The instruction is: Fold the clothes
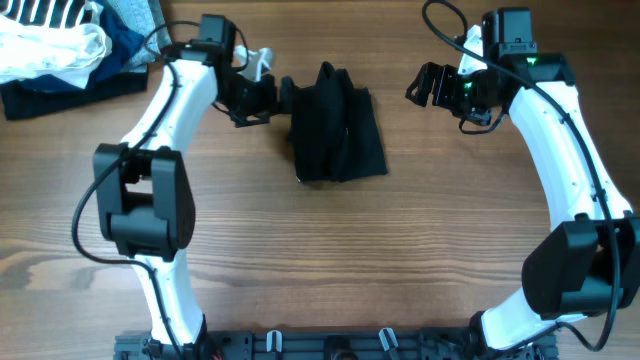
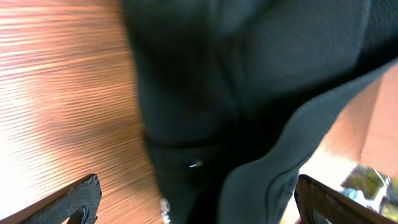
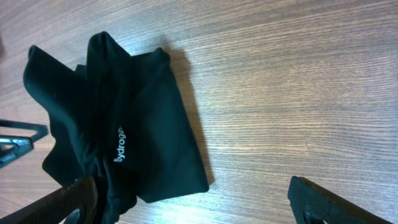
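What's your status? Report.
Left gripper open at garment edge; right gripper open, clear. Garment bunched, not neatly folded. Clothes pile aside, nothing blocking.

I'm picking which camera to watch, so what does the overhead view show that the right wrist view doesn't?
Only overhead: the pile of clothes in the far corner, plus the left arm and right arm. Only right wrist: white lettering on the fabric. Both: the black garment, loosely folded, on the wooden table.
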Motion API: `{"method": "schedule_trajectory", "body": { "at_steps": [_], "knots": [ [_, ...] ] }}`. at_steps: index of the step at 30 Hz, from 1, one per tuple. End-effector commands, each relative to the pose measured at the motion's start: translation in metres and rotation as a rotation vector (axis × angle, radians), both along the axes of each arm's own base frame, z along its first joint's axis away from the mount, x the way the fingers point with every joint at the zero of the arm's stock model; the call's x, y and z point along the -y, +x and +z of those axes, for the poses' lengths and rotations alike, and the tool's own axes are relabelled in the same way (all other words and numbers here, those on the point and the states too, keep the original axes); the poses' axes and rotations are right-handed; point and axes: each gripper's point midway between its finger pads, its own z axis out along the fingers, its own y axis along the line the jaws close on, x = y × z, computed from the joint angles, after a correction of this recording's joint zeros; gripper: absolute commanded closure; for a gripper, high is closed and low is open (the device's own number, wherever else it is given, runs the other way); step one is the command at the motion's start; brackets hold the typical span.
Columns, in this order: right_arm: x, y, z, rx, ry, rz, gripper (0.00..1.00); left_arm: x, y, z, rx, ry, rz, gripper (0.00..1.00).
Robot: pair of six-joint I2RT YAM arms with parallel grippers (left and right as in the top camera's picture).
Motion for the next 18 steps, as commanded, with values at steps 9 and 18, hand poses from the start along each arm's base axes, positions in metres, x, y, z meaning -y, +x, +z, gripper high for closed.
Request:
{"method": "schedule_trajectory", "body": {
  "at_steps": [9,18],
  "knots": [
    [-0.002,0.002,0.005,0.019,-0.006,0.022,0.01,0.063,-0.026,0.005,0.03,-0.057,-0.183,0.01],
    [-0.002,0.001,0.004,0.024,-0.014,0.041,0.0,0.084,-0.032,0.006,0.06,-0.066,-0.231,0.41]
  ]
}}
